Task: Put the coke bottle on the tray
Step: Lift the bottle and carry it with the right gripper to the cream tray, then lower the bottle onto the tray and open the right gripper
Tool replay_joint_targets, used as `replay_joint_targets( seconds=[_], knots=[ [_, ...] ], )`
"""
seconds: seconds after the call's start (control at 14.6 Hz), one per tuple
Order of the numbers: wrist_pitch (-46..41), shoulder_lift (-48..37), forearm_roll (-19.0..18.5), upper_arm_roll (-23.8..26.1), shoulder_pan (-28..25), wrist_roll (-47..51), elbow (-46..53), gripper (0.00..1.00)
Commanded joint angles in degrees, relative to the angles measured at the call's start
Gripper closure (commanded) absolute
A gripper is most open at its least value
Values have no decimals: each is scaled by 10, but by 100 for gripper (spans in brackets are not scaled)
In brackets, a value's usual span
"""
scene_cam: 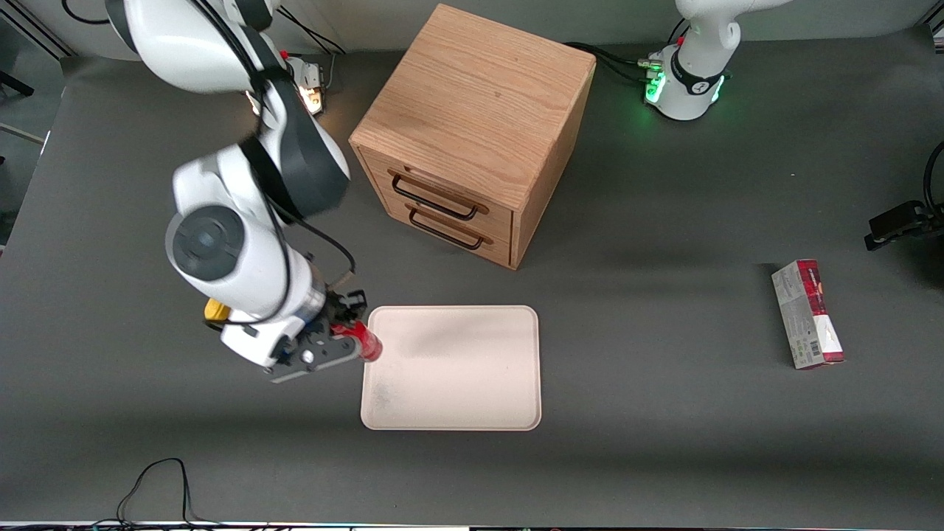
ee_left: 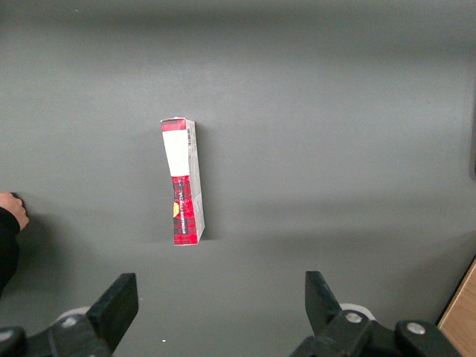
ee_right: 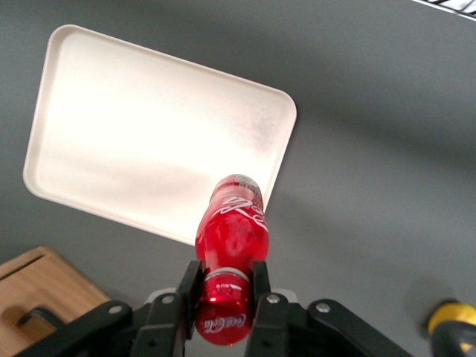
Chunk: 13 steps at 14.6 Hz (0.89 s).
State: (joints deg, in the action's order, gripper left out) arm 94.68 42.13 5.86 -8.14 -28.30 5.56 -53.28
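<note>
My right gripper (scene_cam: 346,341) is shut on the coke bottle (scene_cam: 365,344), a small all-red bottle with white lettering. It holds the bottle by the neck in the air, at the tray's edge on the working arm's side. In the right wrist view the fingers (ee_right: 190,286) clamp the bottle (ee_right: 232,223) just under its red cap, and the bottle's base hangs over the rim of the tray (ee_right: 111,141). The tray (scene_cam: 453,369) is pale cream-pink, flat and rectangular, with a grey smudge at one corner. Nothing lies on it.
A wooden drawer cabinet (scene_cam: 472,125) stands farther from the front camera than the tray. A yellow lump (scene_cam: 215,310) lies beside the gripper, partly hidden by the arm, and shows in the right wrist view (ee_right: 450,316). A red and grey carton (scene_cam: 807,313) lies toward the parked arm's end.
</note>
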Motion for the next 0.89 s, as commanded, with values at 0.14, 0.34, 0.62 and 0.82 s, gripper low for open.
replay_joint_targets(
  seconds=[0.14, 0.34, 0.62, 0.82],
  knots=[
    [63, 65, -8, 8, 8, 3, 27, 100],
    [101, 93, -8, 8, 10, 3, 27, 100],
    [131, 115, -9, 8, 9, 3, 27, 100],
    [133, 117, -9, 8, 10, 3, 24, 100]
  ],
)
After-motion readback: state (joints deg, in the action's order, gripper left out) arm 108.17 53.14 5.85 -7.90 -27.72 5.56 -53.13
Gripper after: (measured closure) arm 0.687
